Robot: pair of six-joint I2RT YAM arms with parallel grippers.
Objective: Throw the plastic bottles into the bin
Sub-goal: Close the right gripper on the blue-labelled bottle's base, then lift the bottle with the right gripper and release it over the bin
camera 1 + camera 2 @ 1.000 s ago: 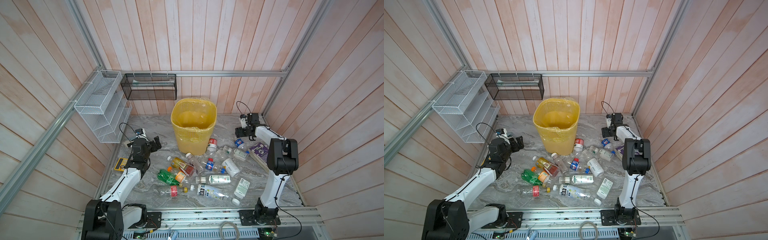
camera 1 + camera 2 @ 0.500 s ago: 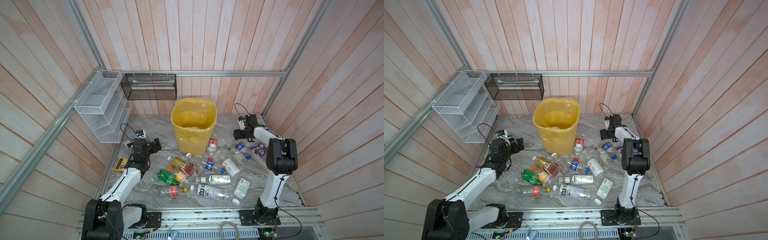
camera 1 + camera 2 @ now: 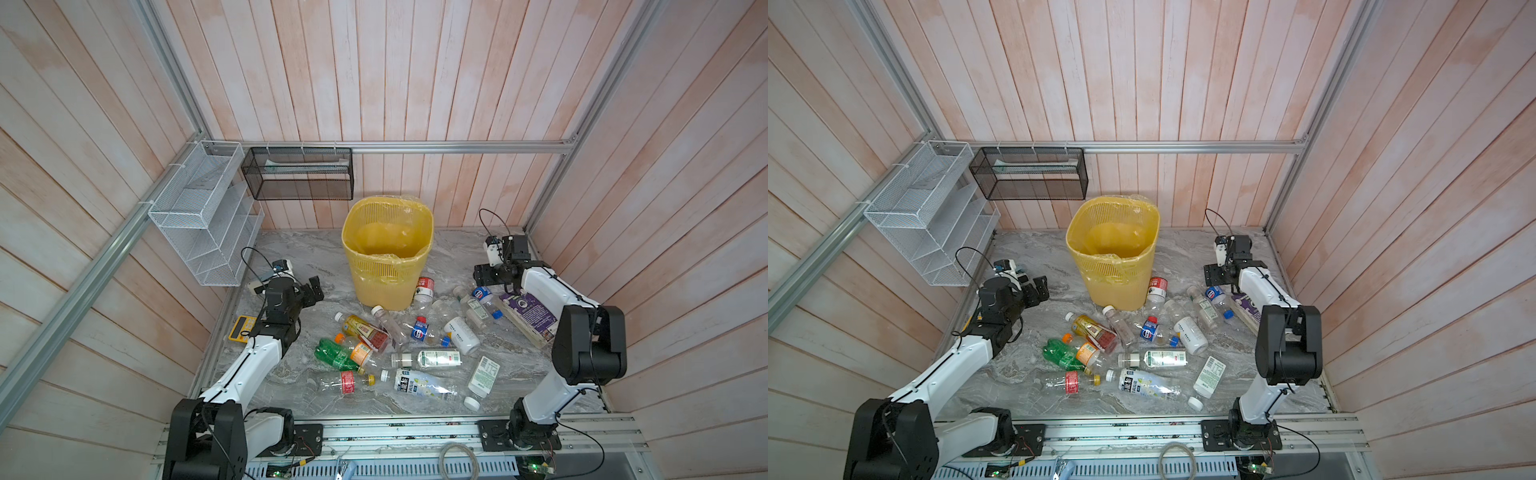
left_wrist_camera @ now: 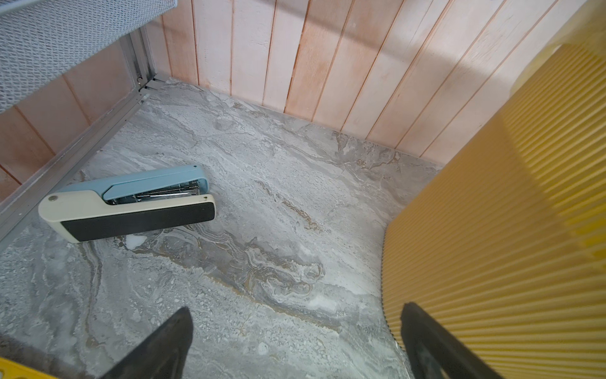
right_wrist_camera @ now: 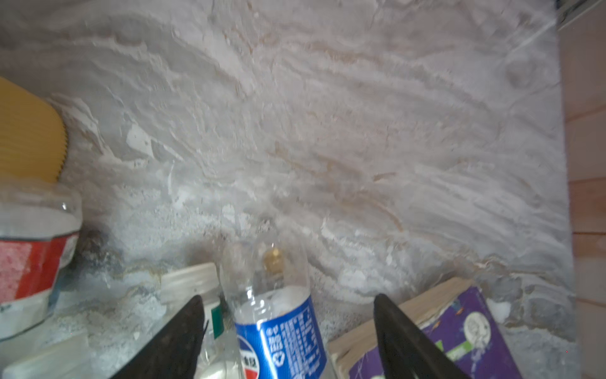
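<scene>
blue-label bottle [image 5: 282, 331] shifted | right fingers [image 5: 183, 334] spread astride it — left fingers [image 4: 164, 344] spread | stapler [image 4: 131, 203] plain in left wrist view

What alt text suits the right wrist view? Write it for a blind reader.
The right gripper, open, straddles a clear blue-labelled bottle lying on the grey marbled table, without gripping it. A purple book lies beside the bottle; a red-labelled bottle and the wall of the yellow bin show at the picture's edge.
</scene>
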